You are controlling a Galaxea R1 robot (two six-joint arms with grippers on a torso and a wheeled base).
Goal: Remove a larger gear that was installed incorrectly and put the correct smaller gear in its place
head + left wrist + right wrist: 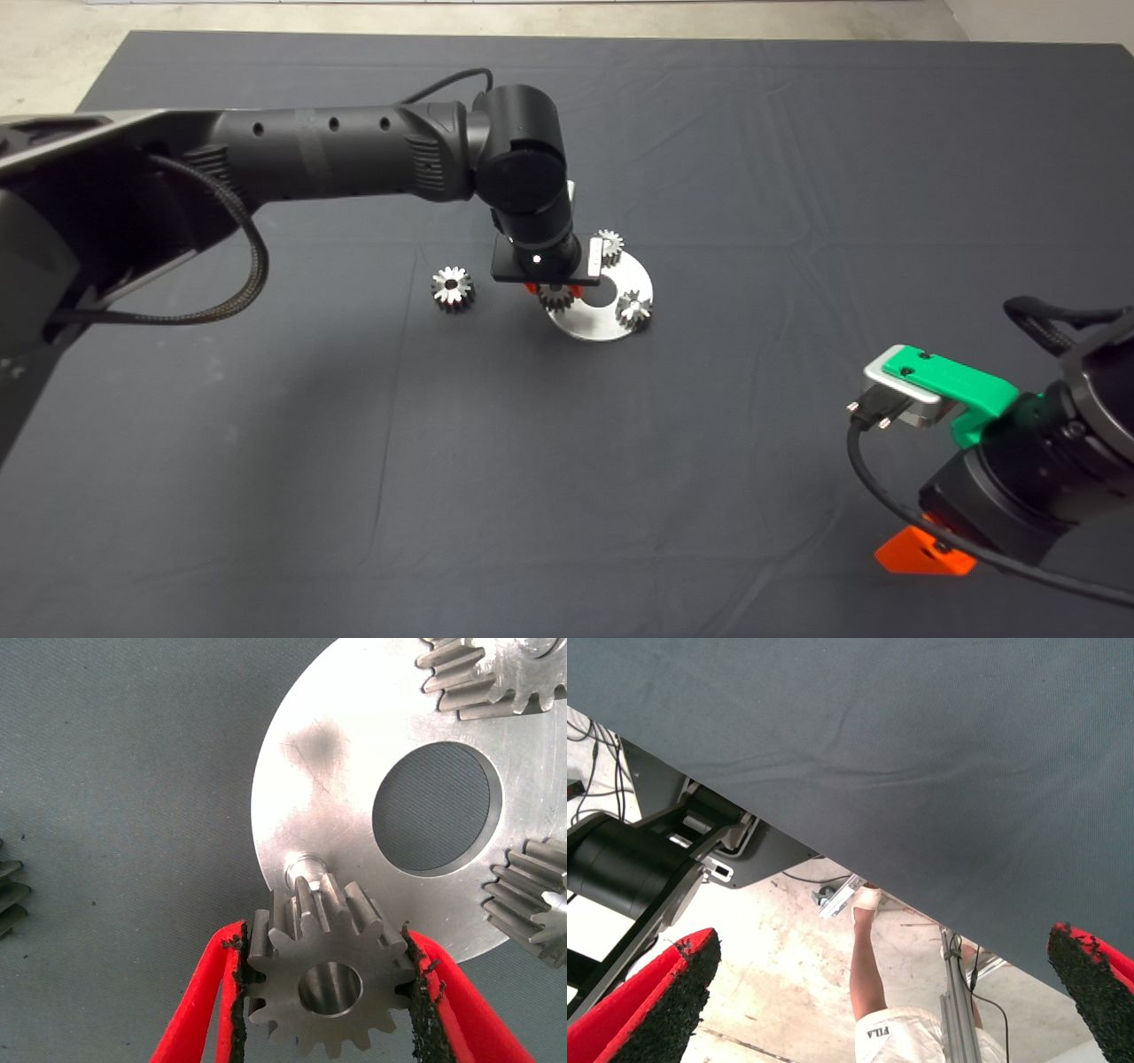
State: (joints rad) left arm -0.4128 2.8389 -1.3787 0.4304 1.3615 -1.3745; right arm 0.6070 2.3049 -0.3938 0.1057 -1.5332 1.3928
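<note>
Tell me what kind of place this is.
Probably a robotics lab test bench: a dark mat covers the table, holding only a steel plate with gears. The left gripper holds a gear; bare concrete floor and cables lie beyond.

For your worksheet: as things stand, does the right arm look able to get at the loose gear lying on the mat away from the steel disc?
Probably not easily. The right gripper waits open at the mat's near right edge, while the loose gear lies beyond the steel disc, where the left gripper, gripping another gear, and its arm stand between them.
</note>
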